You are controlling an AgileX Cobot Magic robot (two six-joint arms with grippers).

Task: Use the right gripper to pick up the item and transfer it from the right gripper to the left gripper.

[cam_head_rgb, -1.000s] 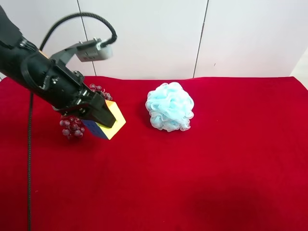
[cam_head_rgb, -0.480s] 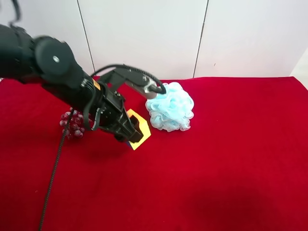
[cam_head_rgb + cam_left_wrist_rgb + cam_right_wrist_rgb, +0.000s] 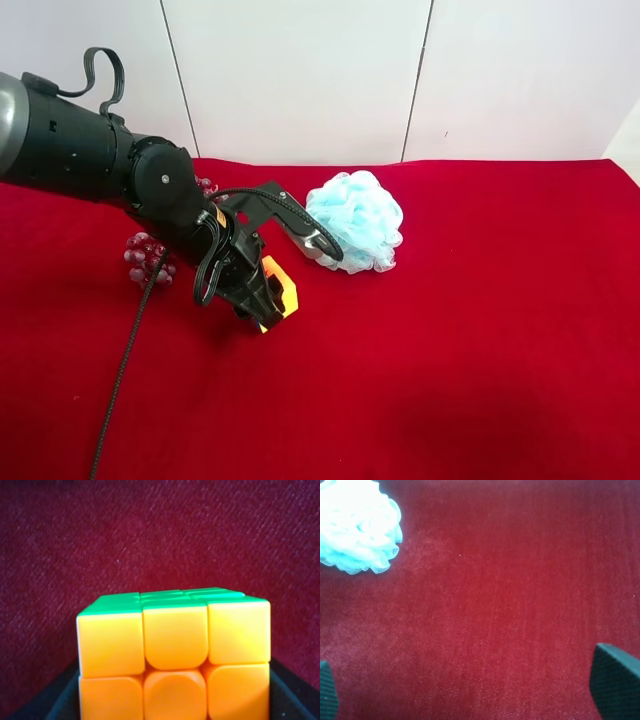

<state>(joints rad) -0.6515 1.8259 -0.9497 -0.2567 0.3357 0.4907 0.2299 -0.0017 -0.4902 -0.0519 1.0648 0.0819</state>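
You have the puzzle cube [image 3: 278, 293] in the left gripper [image 3: 262, 298] right now. In the high view, the arm at the view's left reaches down toward the red cloth [image 3: 480, 330], and its black jaws are clamped on the cube, low over the cloth and between the grapes and the blue puff. Only an orange and yellow corner of the cube shows past the jaws from up there.

Look at your left wrist view and the cube [image 3: 175, 660] fills the lower half of it: an orange face toward the camera, a thin strip of green face above it, and the dark inner sides of the jaws showing at both lower corners, tight against the cube. Behind it you see only red cloth [image 3: 160, 535].

Your right gripper [image 3: 470, 695] is not in the high view at all. In its own wrist view the two dark fingertips [image 3: 615, 687] sit at opposite edges, wide apart, with nothing between them except cloth [image 3: 510, 605]. The light-blue mesh puff [image 3: 356, 526] lies in one corner of that view, well away from the fingertips.

On the cloth in the high view, the puff [image 3: 358, 220] rests just beside the left arm's cable loop (part of the arm's grey module overlaps its near edge). The bunch of dark red grapes [image 3: 145, 258] lies on the other side of the arm, partly hidden behind it.
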